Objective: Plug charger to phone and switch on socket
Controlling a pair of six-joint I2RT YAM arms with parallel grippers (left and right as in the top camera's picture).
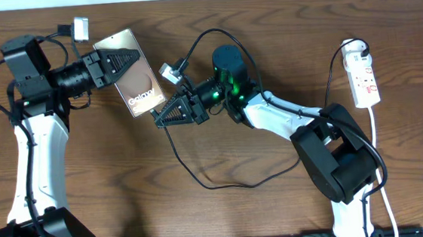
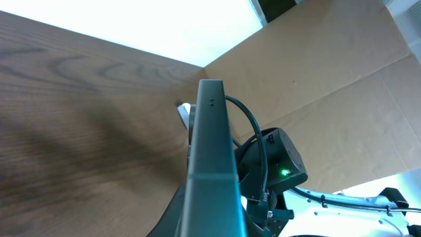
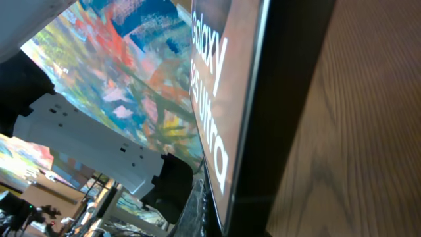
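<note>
The slim grey-brown phone with white "Galaxy" lettering [image 1: 143, 93] is held in the air above the upper left of the brown wooden surface [image 1: 279, 22], lettered face upward. The left jaws are clamped shut over its upper half. The right jaws are closed on the end of the long thin black charger cable [image 1: 232, 186], right at the phone's lower corner. The narrow white power strip with red marks [image 1: 364, 78] lies well apart, far right.

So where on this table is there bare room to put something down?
Bare wood lies between the left arm and the loop of the charger cable, and between the right arm and the power strip. It is crowded around the phone, where both arms meet.
</note>
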